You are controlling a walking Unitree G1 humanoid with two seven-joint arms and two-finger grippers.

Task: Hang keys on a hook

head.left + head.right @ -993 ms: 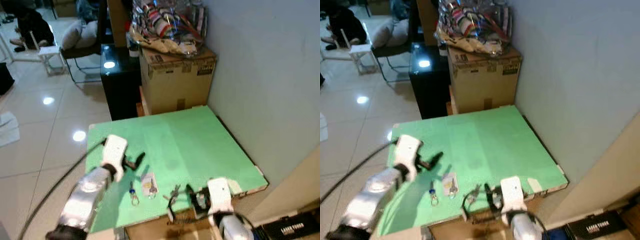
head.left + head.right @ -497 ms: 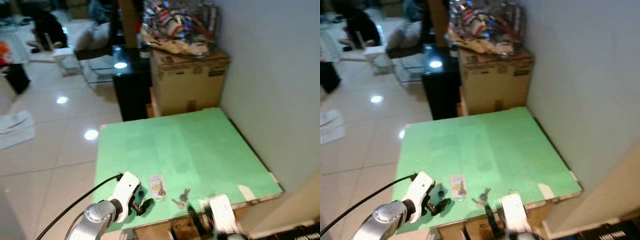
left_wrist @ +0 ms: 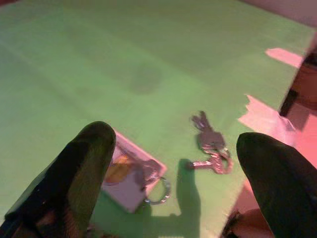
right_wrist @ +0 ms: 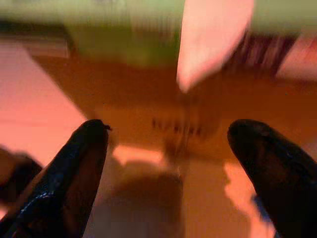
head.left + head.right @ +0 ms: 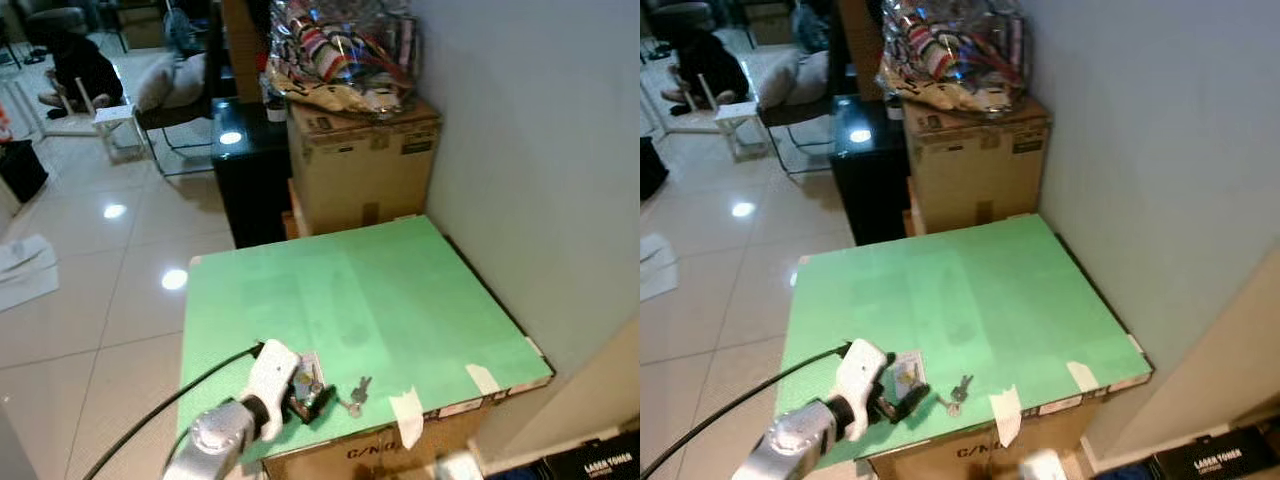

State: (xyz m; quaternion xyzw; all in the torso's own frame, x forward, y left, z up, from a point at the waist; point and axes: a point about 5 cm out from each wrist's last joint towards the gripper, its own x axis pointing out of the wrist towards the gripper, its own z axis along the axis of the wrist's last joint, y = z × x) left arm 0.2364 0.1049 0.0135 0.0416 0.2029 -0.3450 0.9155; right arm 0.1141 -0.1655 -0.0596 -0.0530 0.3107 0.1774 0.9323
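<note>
Keys [image 3: 210, 146] are lying ungrasped on the green desk [image 5: 400, 290]; left claw [image 3: 168, 163] is hovering spread above, needing to descend and pinch.

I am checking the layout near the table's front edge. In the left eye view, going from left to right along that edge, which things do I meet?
Left gripper → key with a white tag → bare keys → hanging tape strip → smaller tape patch.

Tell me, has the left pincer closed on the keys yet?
No: the left pincer is open, with the keys lying loose on the green board.
</note>
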